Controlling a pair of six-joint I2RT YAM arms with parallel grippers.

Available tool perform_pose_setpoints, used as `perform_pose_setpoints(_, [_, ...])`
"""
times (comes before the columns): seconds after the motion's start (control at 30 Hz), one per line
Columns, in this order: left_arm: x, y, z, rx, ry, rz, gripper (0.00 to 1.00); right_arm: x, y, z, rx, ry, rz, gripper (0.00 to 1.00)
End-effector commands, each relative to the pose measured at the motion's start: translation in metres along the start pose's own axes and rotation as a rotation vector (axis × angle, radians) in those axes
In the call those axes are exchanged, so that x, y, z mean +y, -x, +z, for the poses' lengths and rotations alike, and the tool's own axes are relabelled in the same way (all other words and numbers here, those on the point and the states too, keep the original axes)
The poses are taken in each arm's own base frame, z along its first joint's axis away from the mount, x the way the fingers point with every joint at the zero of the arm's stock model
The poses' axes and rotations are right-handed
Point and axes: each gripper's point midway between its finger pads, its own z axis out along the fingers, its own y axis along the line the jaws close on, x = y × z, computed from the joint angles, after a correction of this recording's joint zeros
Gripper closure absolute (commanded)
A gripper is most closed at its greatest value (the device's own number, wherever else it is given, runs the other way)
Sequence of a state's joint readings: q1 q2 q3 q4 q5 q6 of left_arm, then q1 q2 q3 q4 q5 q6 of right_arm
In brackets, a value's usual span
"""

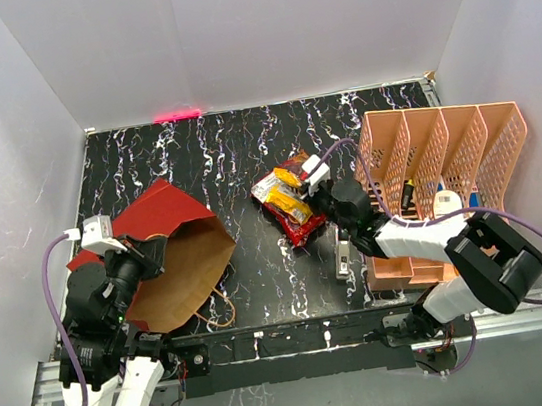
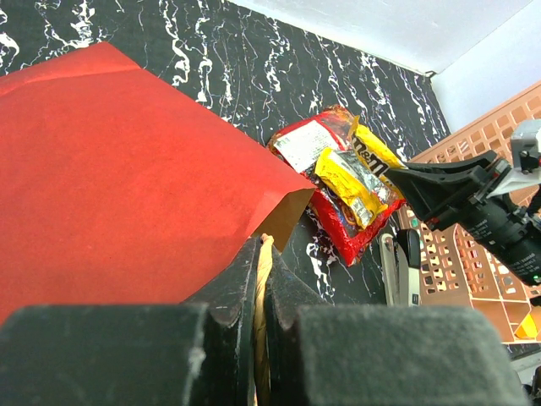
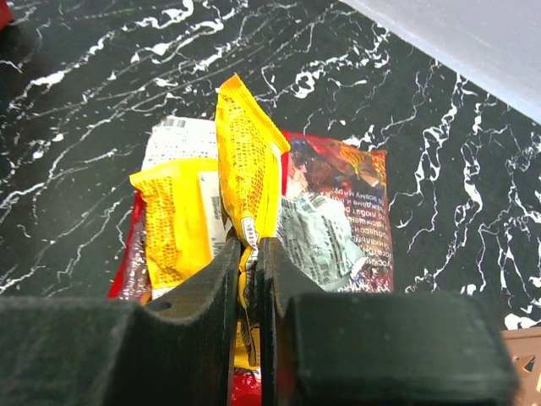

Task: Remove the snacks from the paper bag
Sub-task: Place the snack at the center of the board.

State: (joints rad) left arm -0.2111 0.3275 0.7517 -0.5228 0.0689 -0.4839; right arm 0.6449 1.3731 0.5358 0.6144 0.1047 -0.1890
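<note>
Near left: paper bag (image 1: 183, 261) on its side, mouth facing right; left fingers (image 2: 241, 279) are clamped on its cord handle (image 2: 265, 254). Centre tabletop (image 1: 224, 159): snacks (image 1: 290, 205) heaped outside the bag. Right fingers (image 3: 224, 271) pinch a yellow packet (image 3: 245, 161) upright over the heap. Judged step: depositing. Next calls for release, then checking inside the bag.
</note>
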Motion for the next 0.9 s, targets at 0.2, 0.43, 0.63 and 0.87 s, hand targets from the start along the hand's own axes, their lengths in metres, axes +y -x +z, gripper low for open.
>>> perform_pose_setpoints(0.2, [-0.004,0.006,-0.001,-0.027,-0.021,0.000,1.00,-0.013,0.022,0.017,-0.091,0.005,-0.008,0.93])
perform_pose_setpoints(0.43, [-0.004,0.006,-0.001,-0.027,-0.020,0.000,1.00,-0.015,0.012,0.013,-0.013,-0.007,-0.009,0.54])
perform_pose_setpoints(0.63, [-0.004,0.006,0.000,-0.026,-0.019,-0.001,1.00,-0.007,0.033,-0.015,-0.028,0.065,0.027,0.35])
perform_pose_setpoints(0.87, [-0.004,0.006,0.000,-0.026,-0.020,-0.001,1.00,0.020,0.042,-0.059,-0.063,0.218,0.091,0.33])
